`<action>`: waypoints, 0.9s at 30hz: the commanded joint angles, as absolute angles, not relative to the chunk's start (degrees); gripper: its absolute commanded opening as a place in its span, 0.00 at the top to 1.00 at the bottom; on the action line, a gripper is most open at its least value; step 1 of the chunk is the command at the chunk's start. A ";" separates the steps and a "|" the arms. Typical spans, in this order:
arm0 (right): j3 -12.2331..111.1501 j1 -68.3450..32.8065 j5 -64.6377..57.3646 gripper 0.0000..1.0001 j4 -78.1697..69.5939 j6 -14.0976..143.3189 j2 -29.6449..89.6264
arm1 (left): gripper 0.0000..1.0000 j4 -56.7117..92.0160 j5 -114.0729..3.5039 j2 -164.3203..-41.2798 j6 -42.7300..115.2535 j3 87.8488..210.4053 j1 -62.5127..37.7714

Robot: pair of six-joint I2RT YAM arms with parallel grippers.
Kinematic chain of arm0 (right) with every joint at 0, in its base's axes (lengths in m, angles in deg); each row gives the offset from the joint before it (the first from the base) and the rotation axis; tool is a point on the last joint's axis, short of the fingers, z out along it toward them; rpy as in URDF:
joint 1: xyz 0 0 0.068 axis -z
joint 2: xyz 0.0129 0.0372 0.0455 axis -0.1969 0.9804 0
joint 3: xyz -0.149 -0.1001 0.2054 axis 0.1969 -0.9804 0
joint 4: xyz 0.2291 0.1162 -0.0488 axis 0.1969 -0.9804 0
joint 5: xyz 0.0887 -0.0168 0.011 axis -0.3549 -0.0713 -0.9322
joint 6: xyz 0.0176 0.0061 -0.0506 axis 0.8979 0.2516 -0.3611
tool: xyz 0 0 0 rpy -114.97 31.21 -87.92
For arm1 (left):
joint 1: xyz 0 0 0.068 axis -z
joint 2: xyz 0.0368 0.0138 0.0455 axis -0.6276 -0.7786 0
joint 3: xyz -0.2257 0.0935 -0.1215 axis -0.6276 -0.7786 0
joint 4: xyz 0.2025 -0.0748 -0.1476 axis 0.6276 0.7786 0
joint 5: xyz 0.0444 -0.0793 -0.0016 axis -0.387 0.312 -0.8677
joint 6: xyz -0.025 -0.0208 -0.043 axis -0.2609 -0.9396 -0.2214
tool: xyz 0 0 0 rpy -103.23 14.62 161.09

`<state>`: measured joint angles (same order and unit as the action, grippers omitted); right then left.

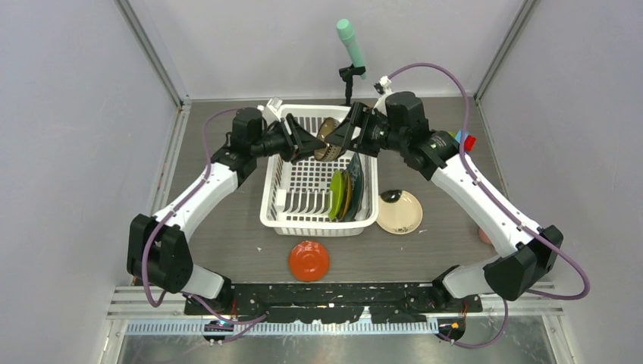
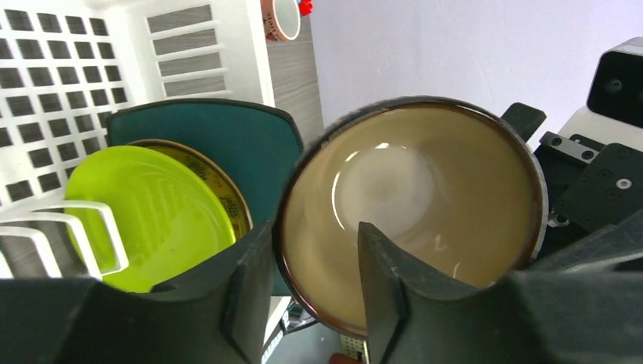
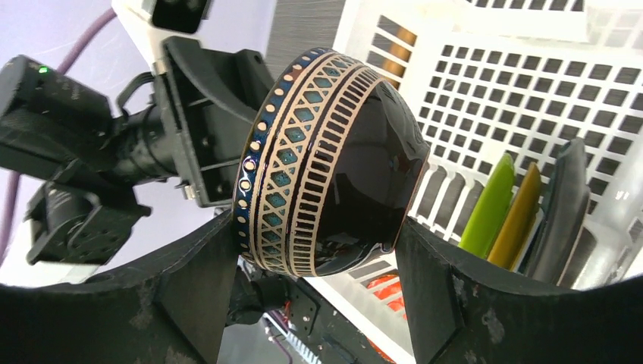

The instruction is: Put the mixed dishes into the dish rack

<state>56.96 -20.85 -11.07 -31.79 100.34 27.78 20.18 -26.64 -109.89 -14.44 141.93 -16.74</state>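
Note:
A small brown bowl [image 1: 327, 139] with a patterned outside [image 3: 303, 159] and cream inside [image 2: 425, 197] hangs on its side above the far end of the white dish rack [image 1: 318, 225]. My right gripper [image 3: 318, 227] is shut on it, one finger at the rim and one at the base. My left gripper [image 2: 315, 231] is open, its jaws straddling the bowl's rim with a gap inside. A green plate [image 1: 336, 193], a yellow plate [image 2: 227, 197] and a dark teal plate [image 1: 355, 186] stand upright in the rack. A red-orange dish [image 1: 308, 260] and a cream plate [image 1: 399, 212] lie on the table.
A mint-green cylinder [image 1: 351, 44] on a black stand rises behind the rack. Small coloured blocks [image 1: 464, 140] sit at the far right. A pink mug [image 2: 280, 19] lies beyond the rack's right wall. A dark item [image 1: 391, 196] rests on the cream plate.

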 commanded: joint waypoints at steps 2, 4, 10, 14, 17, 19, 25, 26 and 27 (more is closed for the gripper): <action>63.36 -21.13 -3.47 0.99 -32.40 95.71 30.39 | 0.46 26.64 -28.93 -106.62 -8.49 145.19 -19.87; 65.20 -21.08 -1.84 1.00 -34.10 94.20 32.30 | 0.37 30.77 -30.88 -106.01 -5.87 146.42 -20.96; 72.53 -21.16 1.83 1.00 -40.45 89.82 41.37 | 0.23 47.80 -39.39 -103.57 5.98 152.92 -23.54; 80.10 -22.81 6.80 1.00 -48.27 85.78 48.11 | 0.21 56.51 -52.33 -100.09 14.28 153.80 -23.58; 84.69 -25.29 13.49 0.99 -51.71 83.05 52.07 | 0.21 58.09 -58.46 -97.64 16.48 150.97 -23.57; 88.20 -27.28 17.70 1.00 -54.38 81.56 55.16 | 0.21 57.97 -61.23 -96.46 16.62 148.55 -23.58; 98.12 -32.10 26.91 1.00 -58.96 77.64 63.94 | 0.23 54.16 -60.61 -94.62 15.16 140.79 -23.58; 98.59 -33.08 27.94 1.00 -58.82 76.95 65.45 | 0.23 53.52 -60.22 -94.63 15.12 139.86 -23.53; 99.46 -33.49 29.68 1.00 -58.72 75.42 66.15 | 0.23 53.18 -60.16 -94.60 15.00 139.22 -23.57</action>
